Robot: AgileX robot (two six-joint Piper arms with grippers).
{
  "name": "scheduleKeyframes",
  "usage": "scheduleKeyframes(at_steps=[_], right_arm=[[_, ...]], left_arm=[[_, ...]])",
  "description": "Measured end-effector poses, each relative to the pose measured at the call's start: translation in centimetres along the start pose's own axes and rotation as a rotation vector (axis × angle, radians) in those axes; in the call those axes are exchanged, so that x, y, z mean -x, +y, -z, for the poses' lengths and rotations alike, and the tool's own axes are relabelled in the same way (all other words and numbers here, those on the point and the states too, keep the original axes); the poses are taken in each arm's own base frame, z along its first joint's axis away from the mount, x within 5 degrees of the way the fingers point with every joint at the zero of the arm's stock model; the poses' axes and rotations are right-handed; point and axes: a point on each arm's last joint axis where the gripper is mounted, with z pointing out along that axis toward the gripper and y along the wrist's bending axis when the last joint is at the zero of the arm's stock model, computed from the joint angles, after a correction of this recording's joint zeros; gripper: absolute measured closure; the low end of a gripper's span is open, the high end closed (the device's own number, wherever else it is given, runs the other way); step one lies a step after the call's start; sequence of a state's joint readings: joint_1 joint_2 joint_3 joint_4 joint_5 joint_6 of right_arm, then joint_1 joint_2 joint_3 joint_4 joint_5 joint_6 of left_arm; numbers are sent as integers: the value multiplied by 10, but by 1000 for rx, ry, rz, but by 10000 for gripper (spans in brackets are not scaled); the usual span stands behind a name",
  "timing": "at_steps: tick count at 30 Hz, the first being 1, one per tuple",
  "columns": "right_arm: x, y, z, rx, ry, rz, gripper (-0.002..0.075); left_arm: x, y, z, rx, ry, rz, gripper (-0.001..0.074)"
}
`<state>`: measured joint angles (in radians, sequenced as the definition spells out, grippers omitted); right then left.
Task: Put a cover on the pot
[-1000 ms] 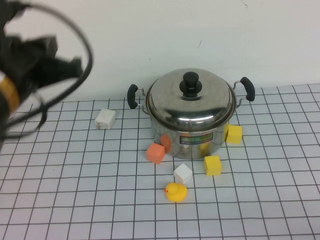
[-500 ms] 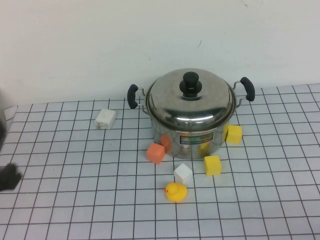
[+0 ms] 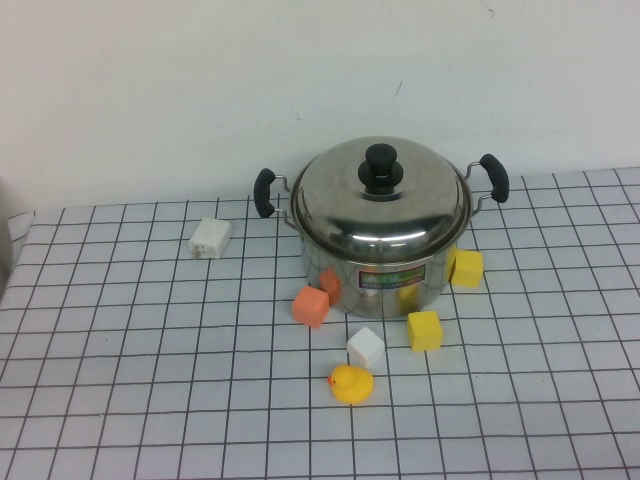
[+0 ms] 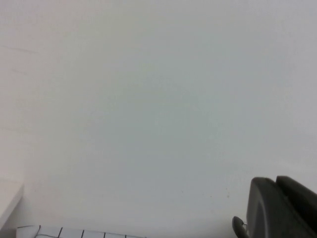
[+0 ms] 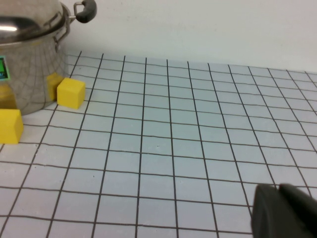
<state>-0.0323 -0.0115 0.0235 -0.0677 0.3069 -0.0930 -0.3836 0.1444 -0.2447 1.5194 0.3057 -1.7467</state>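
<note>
- Pot (image 3: 385, 270) is sitting on the gridded table (image 3: 150, 380), toward the back, near the wall (image 3: 300, 80), a little right of centre in the high view.
- Lid (image 3: 380, 205) is resting on the pot rim, black knob (image 3: 383, 166) pointing up; pot is already covered.
- Two black side handles are sticking out, left handle (image 3: 264, 192) and right handle (image 3: 494, 177).
- Green-yellow label (image 3: 392, 278) is facing the camera on the pot's front wall.
- Orange block (image 3: 311, 306) is lying just beside the pot's front left; its reflection is showing in the steel.
- One yellow block (image 3: 467, 268) is sitting just beside the pot's right side; a second yellow block (image 3: 425, 330) is lying in front of the pot, near it.
- White block (image 3: 366, 347) is lying in front of the pot, with a yellow duck (image 3: 351, 384) just in front of it.
- White box (image 3: 210, 238) is sitting well left of the pot, apart from everything else.
- Neither arm is showing in the high view.
- Left gripper (image 4: 282, 208): only a dark edge is showing in its wrist view, which is facing the bare wall with a sliver of table below. Jaws are shut, holding nothing.
- Right gripper (image 5: 285, 210): only a dark corner is showing in its wrist view, over bare table, well apart from the pot and both yellow blocks. Jaws are shut, holding nothing.
</note>
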Motion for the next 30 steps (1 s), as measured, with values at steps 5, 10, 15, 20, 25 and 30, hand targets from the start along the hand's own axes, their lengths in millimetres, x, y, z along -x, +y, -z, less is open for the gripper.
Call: scheduleKeyframes(at_steps=[5,10,15,20,25,30], right_arm=[[0,0,0,0,0,0,717],[0,0,0,0,0,0,717],[0,0,0,0,0,0,717],[0,0,0,0,0,0,717],[0,0,0,0,0,0,717],[0,0,0,0,0,0,717]], left_arm=[[-3,4,8,-3,-37,18,736],[-3,4,9,-7,-42,19,736],[-3,4,9,-7,-42,19,736],[-5,5,9,-5,-37,11,736],[-12,7,9,23,13,97,736],[-29,12,10,108,128,83,736]])
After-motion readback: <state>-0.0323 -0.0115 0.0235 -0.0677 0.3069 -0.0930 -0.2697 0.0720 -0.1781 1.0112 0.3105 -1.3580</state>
